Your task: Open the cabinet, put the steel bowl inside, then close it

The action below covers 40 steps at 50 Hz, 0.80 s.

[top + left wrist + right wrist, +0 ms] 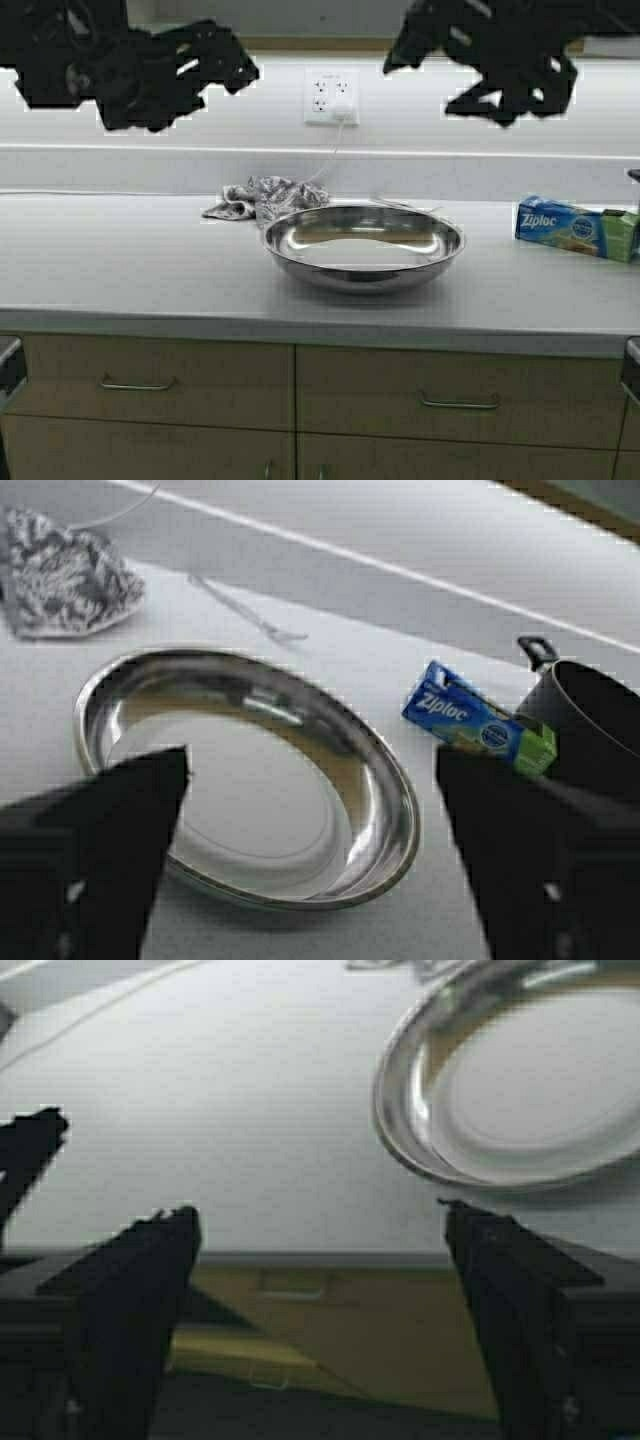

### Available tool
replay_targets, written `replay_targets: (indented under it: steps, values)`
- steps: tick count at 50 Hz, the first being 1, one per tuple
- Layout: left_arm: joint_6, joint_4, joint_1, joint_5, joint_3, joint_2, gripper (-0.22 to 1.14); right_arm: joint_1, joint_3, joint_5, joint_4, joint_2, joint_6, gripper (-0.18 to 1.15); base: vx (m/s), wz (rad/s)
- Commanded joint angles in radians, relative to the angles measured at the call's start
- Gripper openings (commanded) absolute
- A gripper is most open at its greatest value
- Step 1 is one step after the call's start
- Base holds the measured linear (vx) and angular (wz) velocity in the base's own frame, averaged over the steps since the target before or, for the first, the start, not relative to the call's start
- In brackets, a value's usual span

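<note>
Two spread hands, left hand (310, 860) and right hand (320, 1330), hover near one steel bowl (363, 245).

black pot (590, 730) cut off at wrist view's edge, Ziploc box (578, 228) partly cropped in high view

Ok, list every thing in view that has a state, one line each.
steel bowl: upright on the counter, empty, not held.
left tool: open, raised left of the bowl.
right tool: open, raised, holding nothing.
Ziploc box: closed, lying flat.
black pot: upright beside the box.
drawers: shut.
cloth: crumpled behind the bowl.
</note>
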Motion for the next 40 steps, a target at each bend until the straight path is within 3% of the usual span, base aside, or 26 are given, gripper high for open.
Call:
replay_targets:
  steps: [1,12,21,31,40]
  values:
    - [-0.06,0.011,-0.002,-0.172,0.011,0.161,1.03,0.011,0.018,-0.183,-0.069,0.178,0.123,1.02,0.02,0.02]
    - [-0.224,0.043,0.041,-0.388,-0.026,0.445,1.03,-0.023,0.021,-0.437,-0.11,0.439,0.365,1.02,0.04,0.03]
    - [-0.373,0.127,0.063,-0.482,-0.08,0.588,1.03,-0.048,0.051,-0.627,-0.115,0.58,0.453,1.02,0.09,0.07]
    - [-0.39,0.126,0.063,-0.491,-0.107,0.643,1.03,-0.051,0.051,-0.746,-0.086,0.761,0.538,1.02,0.12,0.05]
    - [-0.391,0.121,0.086,-0.499,-0.118,0.676,1.03,-0.109,0.031,-0.876,-0.115,0.96,0.709,1.02,0.16,0.0]
